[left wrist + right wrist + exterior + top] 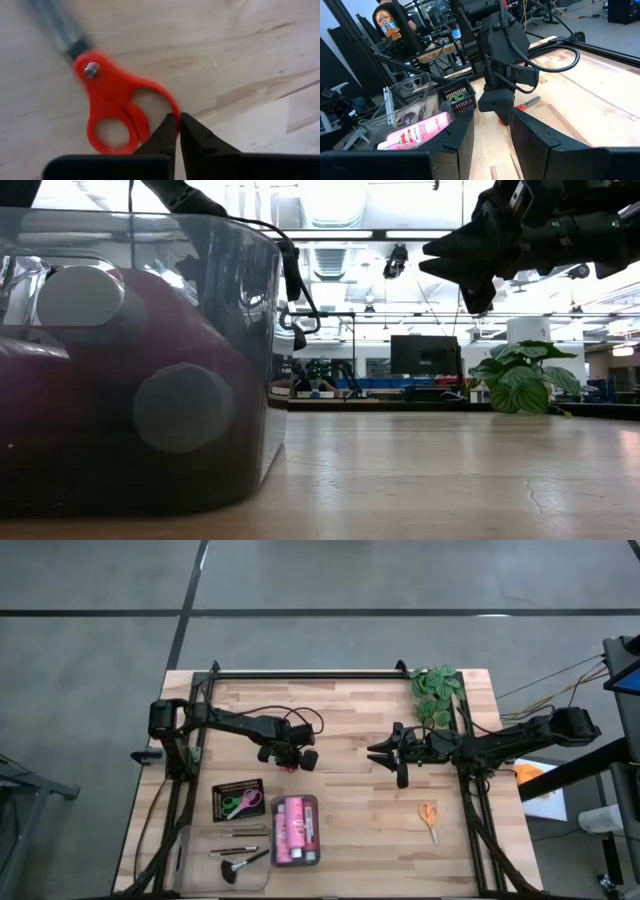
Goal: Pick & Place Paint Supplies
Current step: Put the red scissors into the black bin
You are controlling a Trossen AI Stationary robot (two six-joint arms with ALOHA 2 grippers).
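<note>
Red-handled scissors (112, 107) lie flat on the wooden table (350, 810), their blade (532, 101) pointing away from my left gripper (177, 120). That gripper points steeply down over them at the table's middle left (290, 755) and is shut at one handle loop. My right gripper (385, 753) hangs level and open above the table's middle, touching nothing. Pink paint bottles (295, 830) lie in a clear tray (262, 878) with brushes (240, 852) beside them. Orange-handled scissors (428, 817) lie on the table at the right. My left gripper has the rim of the larger red handle loop (172, 111) between its fingertips, one finger on the loop's inner side and one outside it. The fingers come from above, pointing steeply down. The scissors lie flat on the table.
A black tray (238, 800) with green and pink scissors sits at the near left. A green leafy plant (437, 692) stands at the far right corner. A person (390, 25) stands beyond the table's left side. Bare wood lies between the clear tray and the orange scissors.
</note>
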